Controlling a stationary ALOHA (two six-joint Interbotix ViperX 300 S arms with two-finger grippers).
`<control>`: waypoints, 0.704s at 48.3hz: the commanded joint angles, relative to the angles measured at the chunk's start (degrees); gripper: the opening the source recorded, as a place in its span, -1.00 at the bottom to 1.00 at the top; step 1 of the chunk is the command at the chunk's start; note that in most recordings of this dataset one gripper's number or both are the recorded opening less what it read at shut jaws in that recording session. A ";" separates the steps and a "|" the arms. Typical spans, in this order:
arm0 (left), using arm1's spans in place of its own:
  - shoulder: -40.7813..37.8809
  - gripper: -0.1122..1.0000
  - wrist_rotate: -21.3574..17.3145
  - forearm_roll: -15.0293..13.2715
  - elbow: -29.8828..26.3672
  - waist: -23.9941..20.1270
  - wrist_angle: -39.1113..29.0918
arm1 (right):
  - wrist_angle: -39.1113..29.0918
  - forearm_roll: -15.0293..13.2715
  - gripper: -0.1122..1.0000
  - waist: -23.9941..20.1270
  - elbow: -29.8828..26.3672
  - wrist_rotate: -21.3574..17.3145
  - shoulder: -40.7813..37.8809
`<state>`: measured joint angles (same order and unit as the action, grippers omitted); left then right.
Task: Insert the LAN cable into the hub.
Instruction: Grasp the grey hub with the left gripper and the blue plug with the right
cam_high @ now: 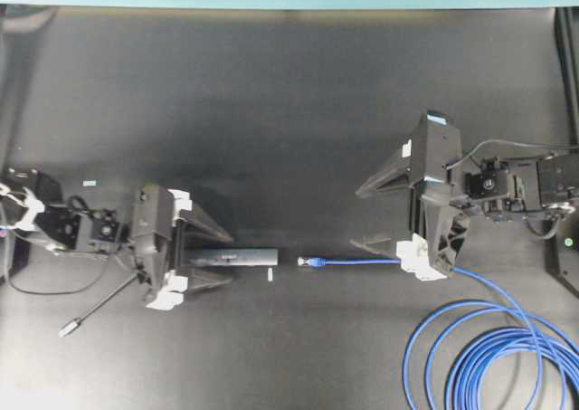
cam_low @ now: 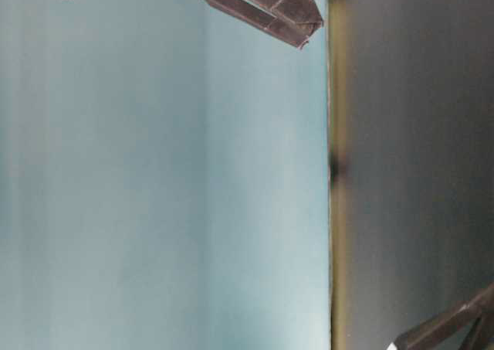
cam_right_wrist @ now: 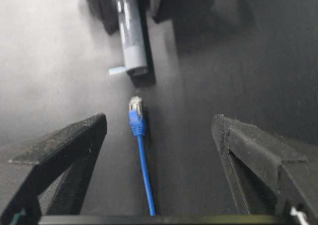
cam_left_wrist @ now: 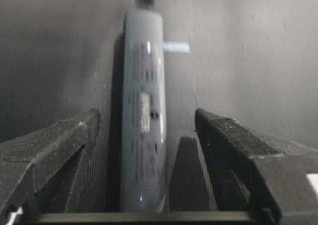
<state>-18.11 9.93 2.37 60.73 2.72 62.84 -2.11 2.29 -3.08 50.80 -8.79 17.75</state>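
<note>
The hub [cam_high: 233,258] is a dark grey bar lying flat on the black table. My left gripper [cam_high: 226,259] stands open around its rear half, and in the left wrist view the fingers [cam_left_wrist: 74,135] flank the hub [cam_left_wrist: 144,115] without touching it. The LAN cable's plug [cam_high: 312,262] lies a short gap beyond the hub's free end, pointing at it. Its bright blue cable [cam_right_wrist: 144,170] runs back well below the fingers of my open right gripper [cam_right_wrist: 159,120], nearer the left finger and untouched. The right gripper [cam_high: 355,220] hovers high above the table, behind the plug [cam_right_wrist: 135,113].
The cable's coils [cam_high: 498,356] lie at the front right corner. The hub's thin grey cord ends in a silver plug [cam_high: 68,327] at the front left. A small white tape mark [cam_high: 270,273] sits by the hub's end. The table-level view shows only finger parts [cam_low: 262,2].
</note>
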 commanded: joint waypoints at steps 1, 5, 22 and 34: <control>-0.79 0.55 0.09 0.18 -0.70 0.00 0.00 | 0.26 0.09 0.69 -0.09 -0.44 -0.35 0.18; -0.97 0.52 0.09 0.18 -0.70 -0.26 -0.26 | 0.35 0.18 0.69 -0.18 -0.35 -0.35 0.18; -0.79 -0.29 -0.18 0.18 -1.93 0.35 -6.24 | 0.44 0.09 0.69 -1.49 0.97 -0.44 0.18; 3.78 -0.29 0.00 0.18 -4.66 0.09 -16.17 | 1.41 -0.09 0.69 -2.37 2.02 -0.09 -3.78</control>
<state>-16.26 9.84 2.37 57.13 2.72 49.48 -1.67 2.29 -4.75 53.17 -8.88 16.08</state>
